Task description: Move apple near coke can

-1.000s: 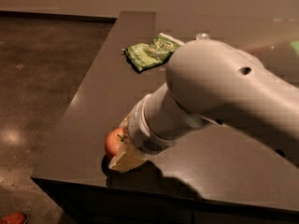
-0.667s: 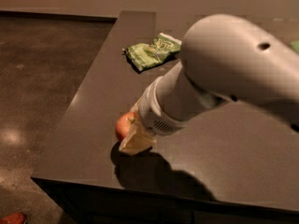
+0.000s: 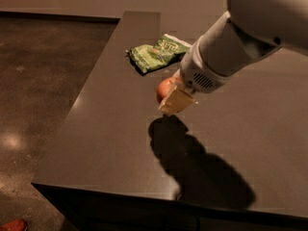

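Note:
The apple, red with a paler patch, sits between my gripper's tan fingers, and only its left side shows. The gripper is shut on the apple and holds it above the dark table, over the middle of the tabletop. Their shadow falls on the surface below and to the right. The large white arm comes in from the upper right and hides part of the table behind it. The coke can is out of view.
A green chip bag lies on the table just beyond and left of the gripper. The table's left edge and front edge drop to a brown floor. A small red object lies on the floor at the bottom left.
The gripper has carried the apple up off the table near the front left edge and moved it away and to the right, closer to the green bag.

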Robot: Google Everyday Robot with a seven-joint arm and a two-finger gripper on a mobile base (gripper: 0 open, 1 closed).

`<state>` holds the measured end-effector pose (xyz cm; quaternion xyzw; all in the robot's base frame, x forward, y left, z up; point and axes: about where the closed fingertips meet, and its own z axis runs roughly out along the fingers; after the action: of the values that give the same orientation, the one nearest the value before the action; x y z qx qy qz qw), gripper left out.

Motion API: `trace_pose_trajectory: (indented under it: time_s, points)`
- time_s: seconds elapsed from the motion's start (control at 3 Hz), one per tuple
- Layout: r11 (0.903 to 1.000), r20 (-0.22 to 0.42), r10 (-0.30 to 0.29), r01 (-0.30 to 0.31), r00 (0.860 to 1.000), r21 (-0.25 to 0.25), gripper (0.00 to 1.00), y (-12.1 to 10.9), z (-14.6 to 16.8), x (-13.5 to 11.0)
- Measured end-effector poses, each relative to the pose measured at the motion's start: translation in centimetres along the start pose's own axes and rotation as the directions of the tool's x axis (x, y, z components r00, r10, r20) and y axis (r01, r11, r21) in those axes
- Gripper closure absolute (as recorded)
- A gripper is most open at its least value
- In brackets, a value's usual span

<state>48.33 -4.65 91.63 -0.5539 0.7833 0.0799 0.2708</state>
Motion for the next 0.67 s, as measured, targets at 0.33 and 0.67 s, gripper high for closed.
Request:
trace_pose_trajectory:
  time_s: [0.33,0.67]
  points:
    - [0.9967,-0.048,0.062,-0.059,0.997,0.057,1.00,-4.1,-1.4,2.5]
    - [0.9895,-0.102,0.118,-0.109,0.988,0.096,1.00,-7.2,-1.9,5.5]
